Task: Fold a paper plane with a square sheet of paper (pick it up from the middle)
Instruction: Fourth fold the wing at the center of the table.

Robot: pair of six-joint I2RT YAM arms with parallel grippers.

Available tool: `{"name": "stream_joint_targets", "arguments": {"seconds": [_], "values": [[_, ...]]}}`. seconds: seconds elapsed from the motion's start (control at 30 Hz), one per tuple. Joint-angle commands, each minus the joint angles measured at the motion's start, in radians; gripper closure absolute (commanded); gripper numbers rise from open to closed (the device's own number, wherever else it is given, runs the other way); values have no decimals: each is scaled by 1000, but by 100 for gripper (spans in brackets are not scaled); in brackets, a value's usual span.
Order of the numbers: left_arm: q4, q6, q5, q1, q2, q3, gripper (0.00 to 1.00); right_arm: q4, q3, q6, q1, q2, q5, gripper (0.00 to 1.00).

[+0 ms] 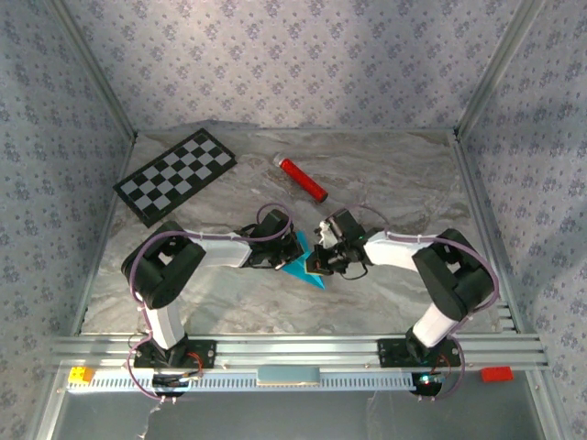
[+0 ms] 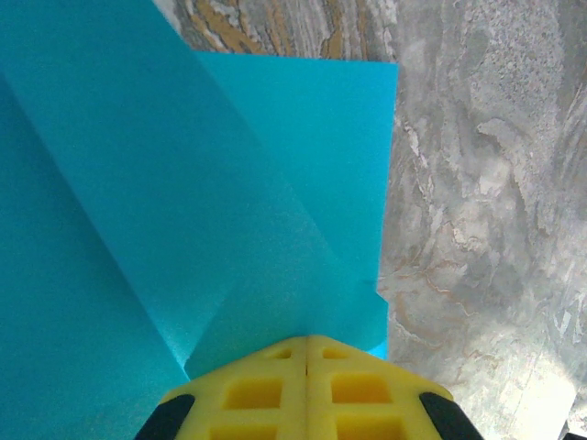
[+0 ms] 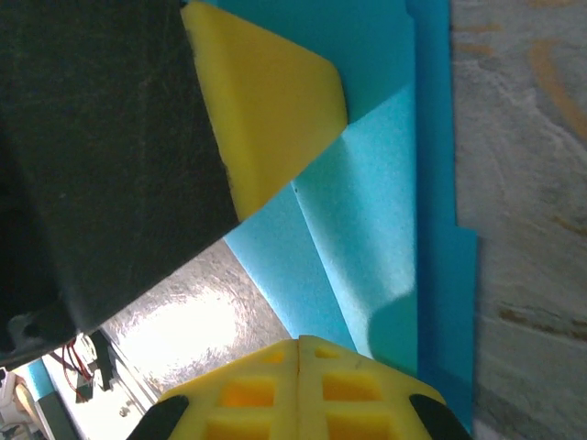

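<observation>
Cyan-blue paper (image 1: pixel 303 263) is lying flat on the marbled tabletop (image 1: pixel 394 183), near its middle, between the two arms. From above it is showing as a small pointed wedge, partly covered by both tools.

Left tool (image 1: pixel 286 253) is reaching in from the left. In the left wrist view its yellow fingers (image 2: pixel 252 394) are pressing flat against each other, the seam between them closed and nothing gripped between them. The tip of the left tool (image 2: pixel 305 341) is sitting over the near edge of the paper (image 2: pixel 183 183). Folded flaps are overlapping here, with one diagonal crease running down toward the tip and bare tabletop (image 2: pixel 486 183) lying to the right. Contact with the sheet: cannot tell.

Right tool (image 1: pixel 319 262) is coming in from the right. Its yellow fingers (image 3: pixel 358 394) are closing almost fully on each other, most likely pinching the paper. The tip of the right tool (image 3: pixel 299 341) is lying over a layered part of the paper (image 3: pixel 367 202). The left tool's yellow finger (image 3: pixel 266 119) is resting on the same sheet just beyond.

Black-and-white checkerboard (image 1: pixel 176 174) is lying at the far left and a red cylinder (image 1: pixel 303 180) at far centre, both well apart from the paper.
</observation>
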Motion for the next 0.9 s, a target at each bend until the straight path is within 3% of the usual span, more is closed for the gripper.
{"name": "stream_joint_targets", "arguments": {"seconds": [0.0, 0.37, 0.6, 0.87], "values": [[-81, 2, -28, -3, 42, -19, 100, -24, 23, 7, 4, 33, 48, 100], [-107, 19, -35, -2, 32, -1, 100, 84, -142, 84, -22, 45, 28, 100], [-110, 18, -39, -1, 31, -6, 100, 92, -81, 91, -43, -35, -25, 100], [-102, 16, -37, -2, 31, -6, 100, 111, -40, 75, -43, 31, -28, 100]]}}
